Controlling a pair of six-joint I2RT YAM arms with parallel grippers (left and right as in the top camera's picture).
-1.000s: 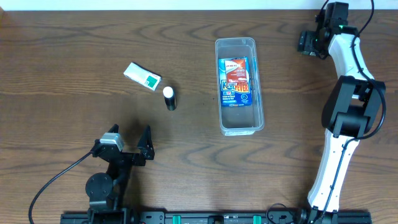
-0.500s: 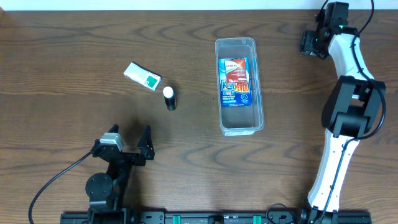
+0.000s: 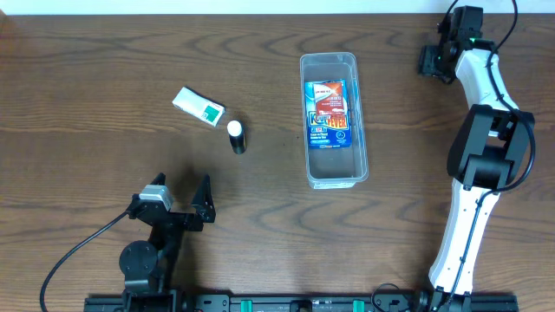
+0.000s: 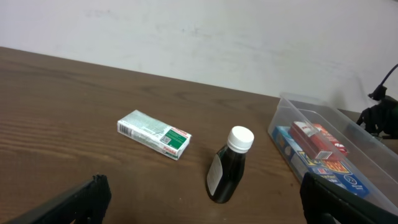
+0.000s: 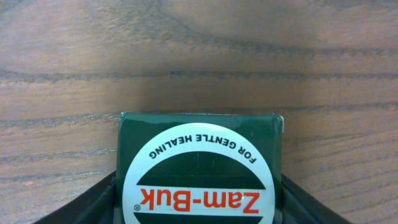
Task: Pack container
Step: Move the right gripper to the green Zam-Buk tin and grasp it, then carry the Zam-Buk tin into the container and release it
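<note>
The clear container (image 3: 328, 58) stands right of the table's centre with a blue and red box (image 3: 329, 115) lying flat in it; it also shows in the left wrist view (image 4: 300, 102). My right gripper (image 3: 432, 61) is at the far right corner, right of the container, closing on a dark green Zam-Buk box (image 5: 199, 155) on the table. My left gripper (image 3: 178, 202) is open and empty near the front left. A green and white box (image 3: 199, 106) (image 4: 154, 134) and a dark bottle with a white cap (image 3: 236, 137) (image 4: 229, 168) sit ahead of it.
The wooden table (image 3: 87, 87) ends at a pale wall (image 4: 199, 37) at the back. The right arm's white links (image 3: 486, 130) run down the right side. A black cable (image 3: 78, 251) trails from the left gripper's camera.
My right gripper has closed further at the far corner with the Zam-Buk box in it. The left arm and the objects on the table have not moved.
</note>
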